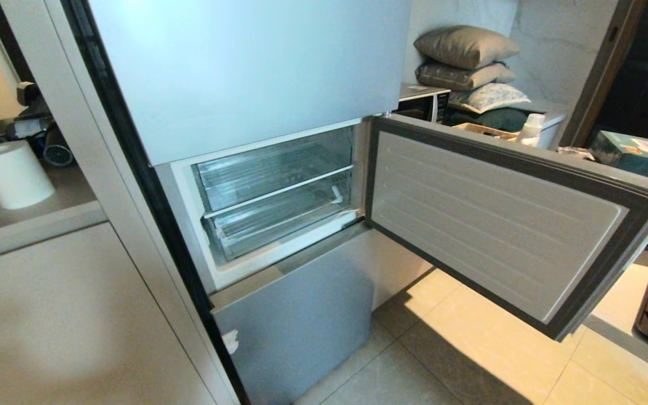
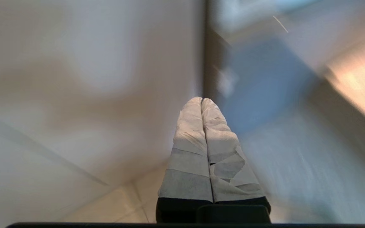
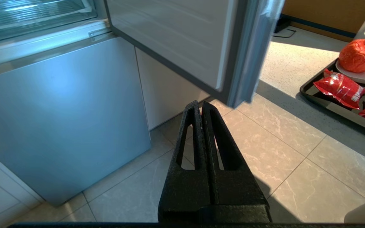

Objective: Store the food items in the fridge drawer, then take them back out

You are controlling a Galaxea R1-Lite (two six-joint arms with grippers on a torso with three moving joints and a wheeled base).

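Fridge door (image 1: 498,225) open; two clear drawers (image 1: 279,194) inside, pushed in. Beside door: one tray (image 3: 334,107), one red pepper (image 3: 358,55), two red packets (image 3: 341,88). Left gripper (image 2: 202,100), right gripper (image 3: 200,104): fingers pressed together, holding nothing.

The fridge (image 1: 245,73) is seen at centre, its middle door (image 1: 504,225) swung open to the right. Inside the open compartment, two drawers are stacked: the upper fridge drawer (image 1: 273,169) above the lower drawer (image 1: 279,222). A closed lower door panel (image 1: 296,320) is set beneath them. To the left, a paper roll (image 1: 12,174) is stood on a tabletop (image 1: 26,219). At far right, a tray (image 3: 328,106) is laid on a low ledge (image 3: 290,66), with a plate (image 3: 364,75) in it bearing a pepper-like piece (image 3: 358,55); packets (image 3: 341,88) are laid beside the plate. Pillows (image 1: 467,62) are piled behind the door.
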